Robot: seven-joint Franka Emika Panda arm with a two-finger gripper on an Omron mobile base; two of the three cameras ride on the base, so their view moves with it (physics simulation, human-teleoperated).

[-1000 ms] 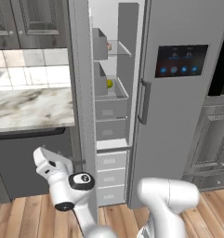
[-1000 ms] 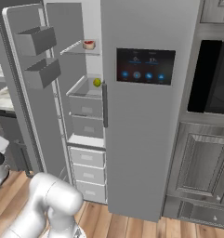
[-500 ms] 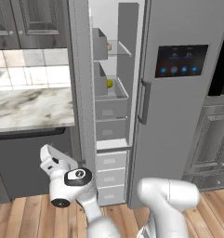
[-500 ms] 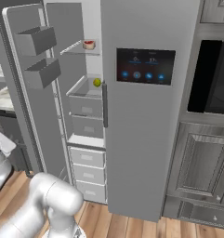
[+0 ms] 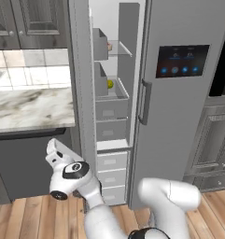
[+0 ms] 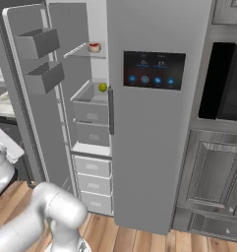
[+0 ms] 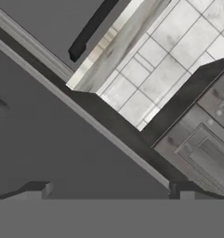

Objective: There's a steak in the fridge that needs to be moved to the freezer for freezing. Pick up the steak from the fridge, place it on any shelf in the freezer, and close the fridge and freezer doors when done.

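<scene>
While the fridge door (image 5: pixel 81 70) stands open left of centre in the left base view, the steak (image 5: pixel 108 46) sits on the upper shelf. In the right base view, the steak (image 6: pixel 94 47) lies upper left. In the hand view, the gripper (image 7: pixel 111 191) shows parted, empty tips at bottom.

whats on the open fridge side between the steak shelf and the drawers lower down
In the right base view, a yellow-green fruit sits in a bin between the steak shelf and the drawers.
</scene>
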